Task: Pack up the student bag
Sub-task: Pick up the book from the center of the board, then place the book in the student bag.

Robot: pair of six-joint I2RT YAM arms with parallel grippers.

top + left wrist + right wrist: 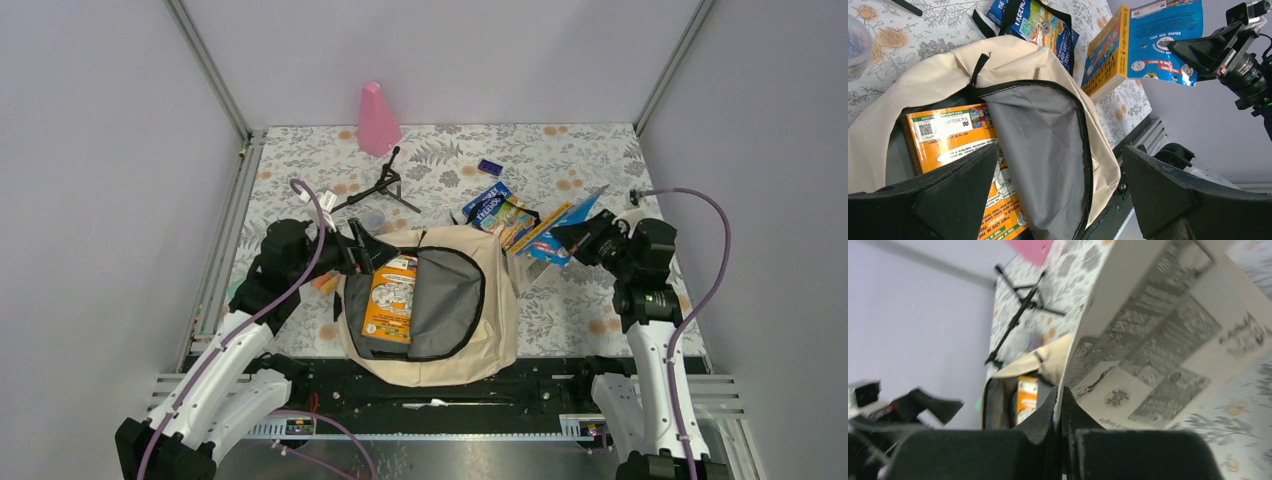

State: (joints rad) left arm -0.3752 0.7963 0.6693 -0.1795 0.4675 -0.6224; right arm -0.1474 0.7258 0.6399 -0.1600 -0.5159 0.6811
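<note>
The student bag (498, 300), cream with a grey lining, lies open at the near edge of the table. An orange book (390, 298) sits inside it. My left gripper (357, 250) hovers open over the bag's left side, and in its wrist view the wide-apart fingers straddle the grey flap (1048, 150) and the orange book (955, 142). My right gripper (578, 238) is shut on a blue-and-yellow book (548, 232), held in the air to the right of the bag. Close up, the fingers (1045, 412) pinch the book's (1153, 340) edge, its comic pages showing.
A second blue book (494, 207) lies just behind the bag. Farther back are a black tripod (378, 188), a clear cup (372, 220), a pink cone (378, 118) and a small purple object (489, 167). Grey walls with metal rails close in the floral table.
</note>
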